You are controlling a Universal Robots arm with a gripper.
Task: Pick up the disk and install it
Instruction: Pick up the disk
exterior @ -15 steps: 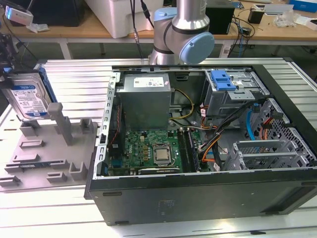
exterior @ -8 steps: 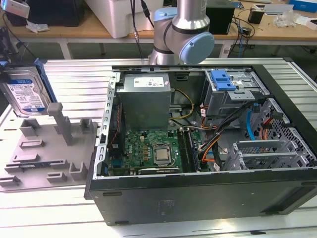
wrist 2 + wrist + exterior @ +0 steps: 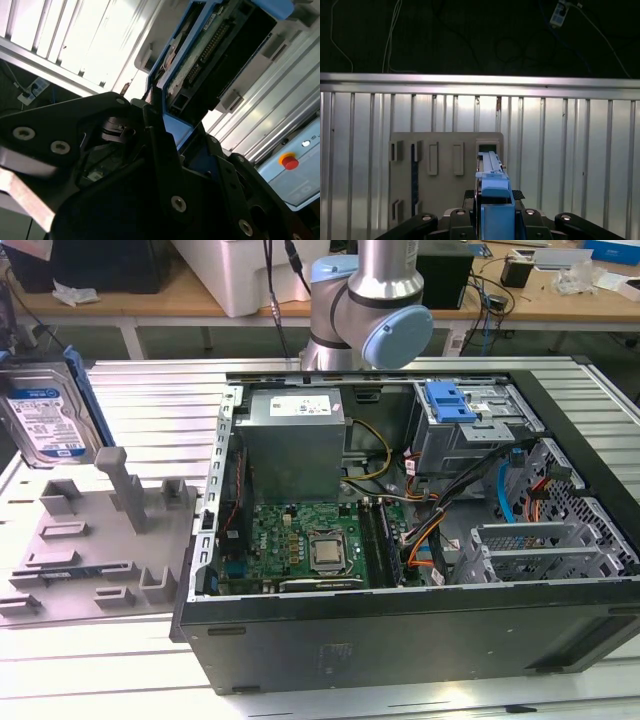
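The disk (image 3: 45, 420), a silver drive with a white-and-blue label in a thin blue carrier, stands tilted at the exterior view's far left, over the back of the grey fixture plate (image 3: 90, 540). In the first wrist view I see the disk (image 3: 491, 165) edge-on, its blue carrier end sitting between the black fingers (image 3: 457, 215) of my gripper (image 3: 495, 202). The second wrist view shows the disk (image 3: 210, 55) reaching away from the gripper (image 3: 170, 130), whose dark fingers close on the blue carrier. I cannot tell whether the disk still touches the plate.
The open computer case (image 3: 400, 630) fills the exterior view's middle and right, with a grey drive cage and its blue latch (image 3: 450, 402) at the back. The arm (image 3: 372, 310) rises behind the case. A box with a red button (image 3: 289, 161) lies beyond the ribbed table.
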